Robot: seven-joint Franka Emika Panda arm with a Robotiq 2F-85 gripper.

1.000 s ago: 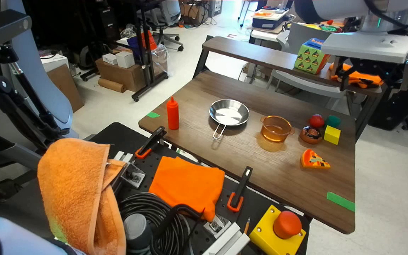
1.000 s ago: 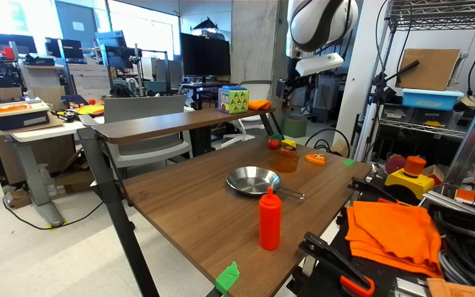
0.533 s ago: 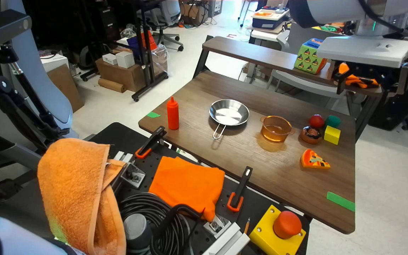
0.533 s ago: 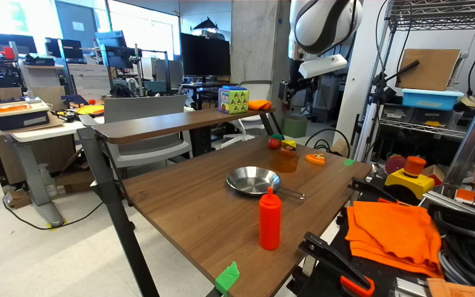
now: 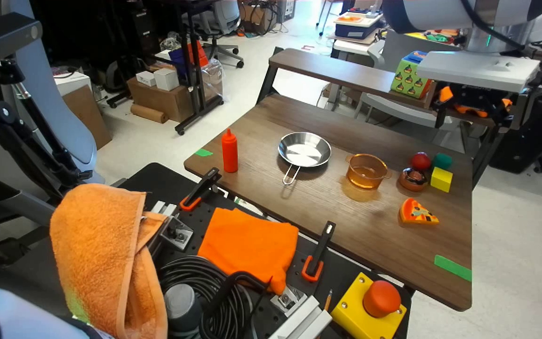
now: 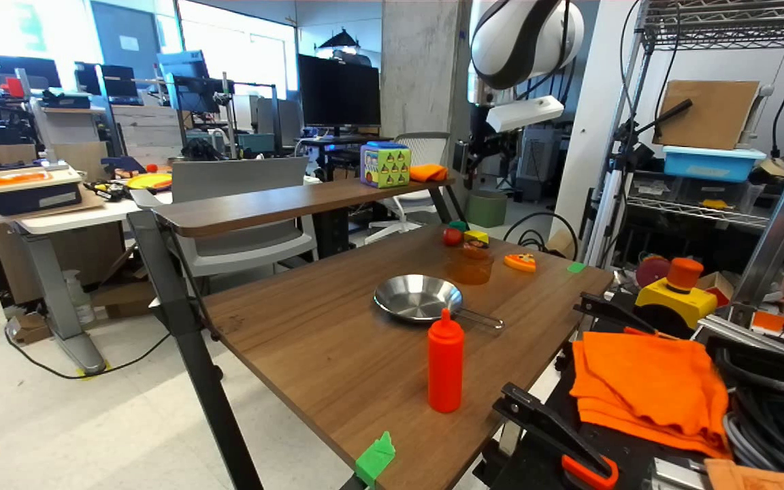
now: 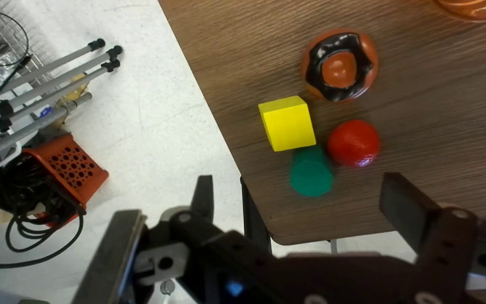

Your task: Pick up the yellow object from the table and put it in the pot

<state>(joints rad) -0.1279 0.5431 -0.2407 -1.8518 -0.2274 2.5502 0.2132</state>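
- Bottle (image 5: 229,151): leftmost on the table (image 5: 327,207) in an exterior view, upright on its base and well apart from the block (image 5: 441,179); it should not hinder the work.
- Pan (image 5: 305,154): flat on its base between bottle and pot (image 5: 366,180), handle out to one side; being a round vessel too, it could be mistaken for the goal.
- Pot: upright, mouth up, so the block can presumably be let go from above.
- Donut (image 5: 412,181): flat, between pot and block, which probably calls for carrying the block over it.
- Wedge (image 5: 417,213): lying flat, apart from the others, so likely out of the way.
- Ball (image 5: 420,161): beside the donut; being round, it may roll if nudged.
- Block: the thing to fetch, resting on the table near its edge. The green piece (image 5: 442,161) sits just beside it; I cannot tell whether they touch. With such neighbours, the choice of faces to pinch matters.
- Gripper (image 7: 300,190): raised, fingers pointing down and spread wide, holding nothing. They stand so presumably to straddle the block. In the wrist view the block lies beyond the fingertips, not between them, so shifting across before descending seems needed.
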